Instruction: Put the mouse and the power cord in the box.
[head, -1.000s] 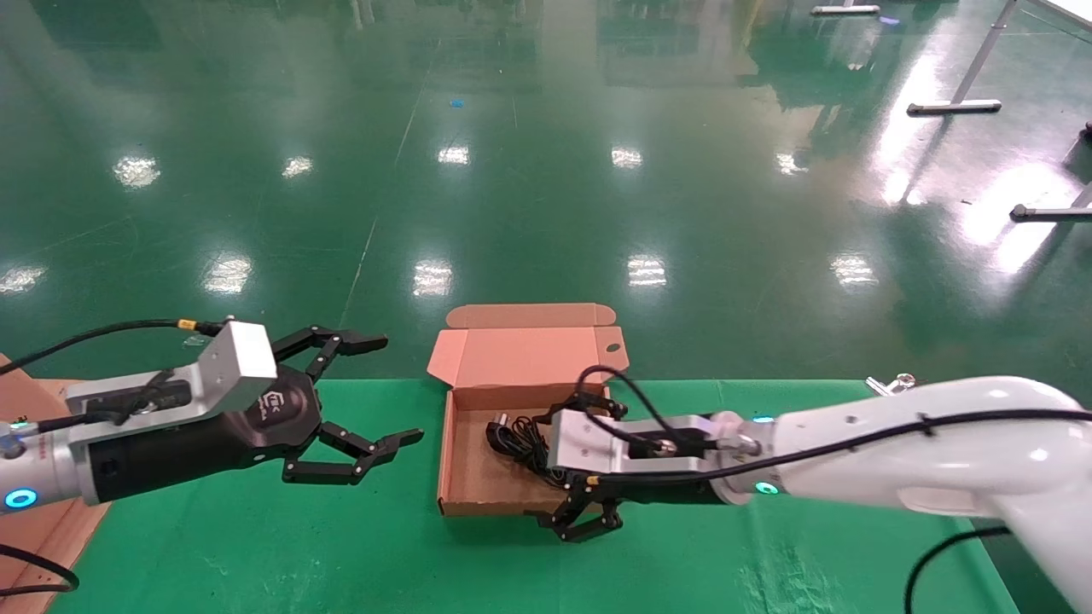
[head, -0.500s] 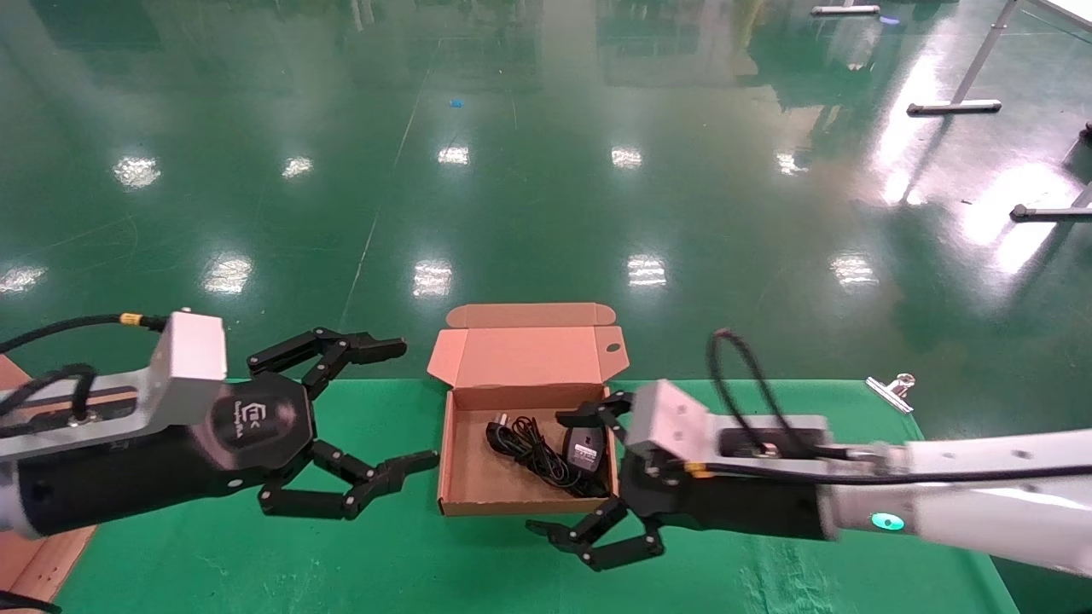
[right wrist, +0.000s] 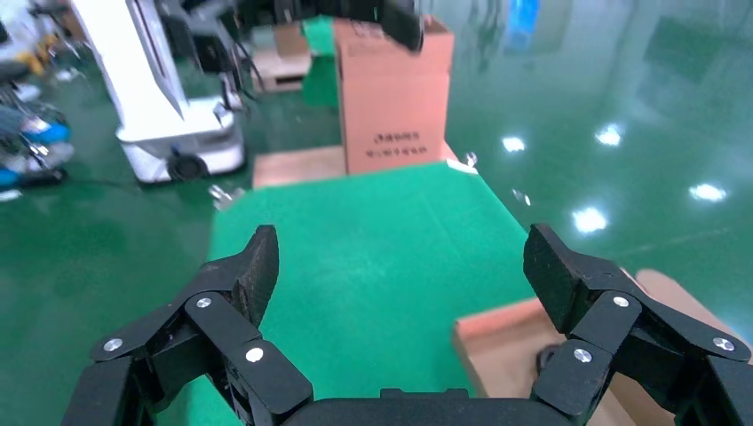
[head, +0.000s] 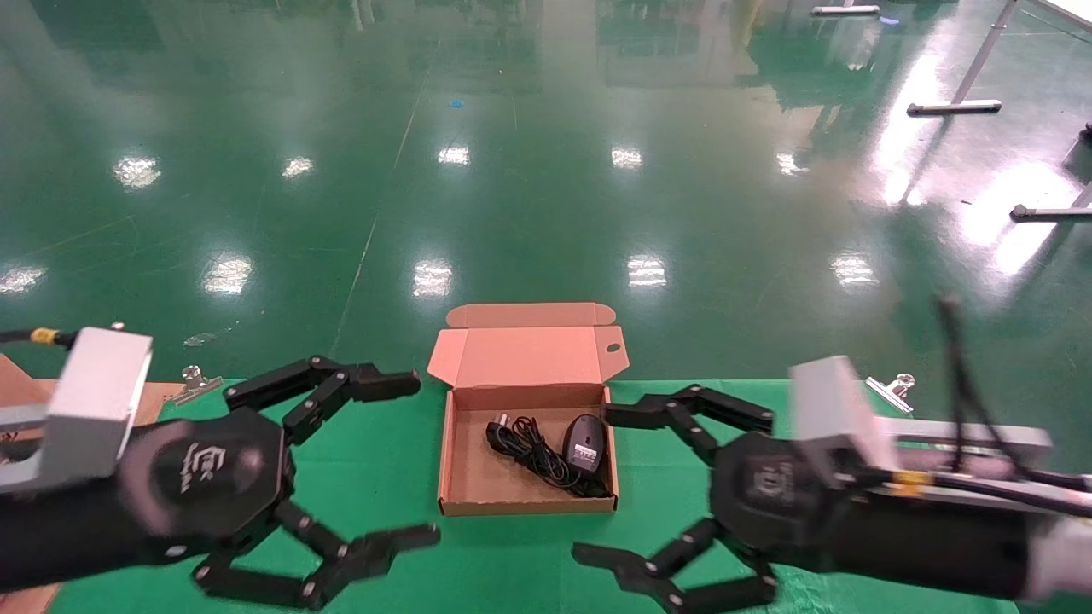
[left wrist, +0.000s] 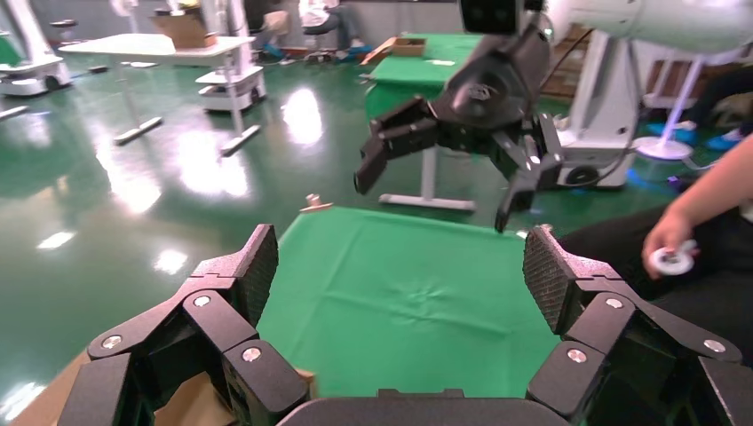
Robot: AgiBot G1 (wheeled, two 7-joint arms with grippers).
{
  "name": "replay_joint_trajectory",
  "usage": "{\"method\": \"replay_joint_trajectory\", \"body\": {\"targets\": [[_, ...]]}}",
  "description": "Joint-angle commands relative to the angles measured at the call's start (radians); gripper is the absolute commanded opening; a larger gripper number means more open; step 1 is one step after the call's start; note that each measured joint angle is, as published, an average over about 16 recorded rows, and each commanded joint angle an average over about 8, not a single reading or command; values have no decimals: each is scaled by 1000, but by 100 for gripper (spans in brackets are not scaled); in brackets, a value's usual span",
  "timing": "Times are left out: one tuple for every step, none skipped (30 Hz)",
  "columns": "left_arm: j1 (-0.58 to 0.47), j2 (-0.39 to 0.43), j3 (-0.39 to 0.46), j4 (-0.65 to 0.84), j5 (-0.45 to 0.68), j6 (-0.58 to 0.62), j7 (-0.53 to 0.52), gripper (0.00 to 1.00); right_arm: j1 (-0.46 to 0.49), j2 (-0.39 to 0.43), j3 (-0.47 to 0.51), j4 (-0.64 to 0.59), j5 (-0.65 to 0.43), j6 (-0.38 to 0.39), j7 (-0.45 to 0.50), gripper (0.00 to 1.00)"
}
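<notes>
You are seeing the small black oval mouse [head: 585,443] and coiled black power cord [head: 522,447] lying inside the shallow brown cardboard box [head: 465,499], between the left gripper [head: 388,465] and right gripper [head: 636,486]; both are hanging spread wide, empty.

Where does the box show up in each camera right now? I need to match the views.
Head view: the box sits open at centre, between both pincers.
Left wrist view: partly visible at the lower left, behind the left finger.
Right wrist view: only a corner of the box, beside the right pincer.
Shared landmark: the green mat.
</notes>
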Motion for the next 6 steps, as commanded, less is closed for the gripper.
{"method": "replay_joint_trajectory", "body": {"targets": [[16,-10,-21,-34,-10,17,-33,100,-25,32,41,29,36,-33,20,100],[22,-14,-30,-48,-14,24,-46,100,-34,44,57,40,50,-46,28,100],[28,-18,-38,-62,-18,30,-59,100,-44,57,73,51,64,-59,36,100],[32,-20,-43,-69,-20,34,-65,100,-49,64,81,57,72,-66,40,100],[35,-22,-47,-75,-22,37,-72,100,-54,70,89,63,79,-72,44,100],[38,-24,-51,-82,-24,40,-78,100,-59,76,97,68,86,-79,48,100]]}}
